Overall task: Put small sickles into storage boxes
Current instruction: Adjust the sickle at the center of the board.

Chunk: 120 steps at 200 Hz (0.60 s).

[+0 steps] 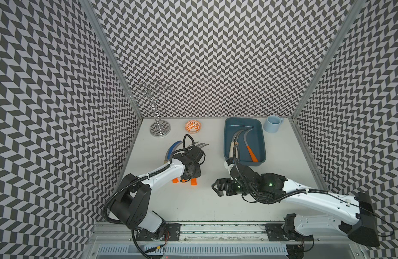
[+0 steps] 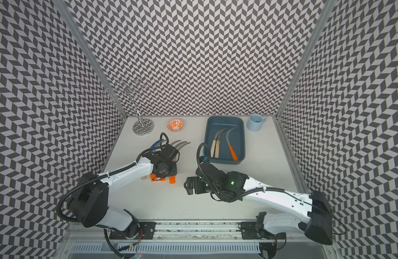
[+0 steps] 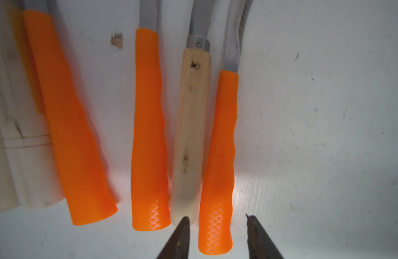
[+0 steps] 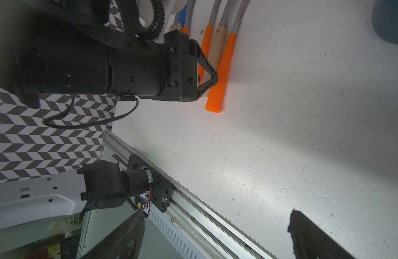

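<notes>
Wooden handle crowded left gripper, narrow astride orange handle, not clamped. Right gripper wide, empty. Tray held three sickles.

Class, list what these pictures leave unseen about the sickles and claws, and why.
Left claw: hidden under its own wrist in both top views; left wrist view shows only its tips.
Loose sickles: left arm covers their middles in both top views; count unclear.
Storage box: right wrist view's edge leaves one corner.

No legible text, label, brand, number or sign anywhere in these views.
</notes>
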Tool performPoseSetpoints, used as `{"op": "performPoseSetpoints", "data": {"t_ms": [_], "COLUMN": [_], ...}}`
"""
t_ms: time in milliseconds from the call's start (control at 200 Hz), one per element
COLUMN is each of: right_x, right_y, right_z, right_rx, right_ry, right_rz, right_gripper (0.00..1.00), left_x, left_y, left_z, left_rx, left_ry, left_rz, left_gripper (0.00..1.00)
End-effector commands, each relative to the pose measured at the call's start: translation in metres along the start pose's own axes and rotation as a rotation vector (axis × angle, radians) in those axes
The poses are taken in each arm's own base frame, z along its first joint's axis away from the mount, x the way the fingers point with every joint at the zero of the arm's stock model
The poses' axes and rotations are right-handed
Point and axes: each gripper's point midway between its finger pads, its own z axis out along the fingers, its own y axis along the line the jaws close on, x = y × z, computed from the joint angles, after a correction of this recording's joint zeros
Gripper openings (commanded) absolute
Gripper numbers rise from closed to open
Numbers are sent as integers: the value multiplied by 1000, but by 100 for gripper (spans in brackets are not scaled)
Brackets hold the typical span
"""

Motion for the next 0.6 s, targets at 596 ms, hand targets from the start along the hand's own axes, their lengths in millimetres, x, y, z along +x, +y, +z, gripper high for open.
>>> {"op": "performPoseSetpoints", "data": {"t_ms": [596], "right_x": [-10], "right_y": [-2], "right_z": [-3], "right_rx": [18], "right_ry": [-59], "right_rz": [12], "right_gripper": [99], "left_x": [8], "left_y": [-2], "left_z": [31], "left_rx": [-24], "left_ry": [36], "left_rz": [26], "left_gripper": [43]}}
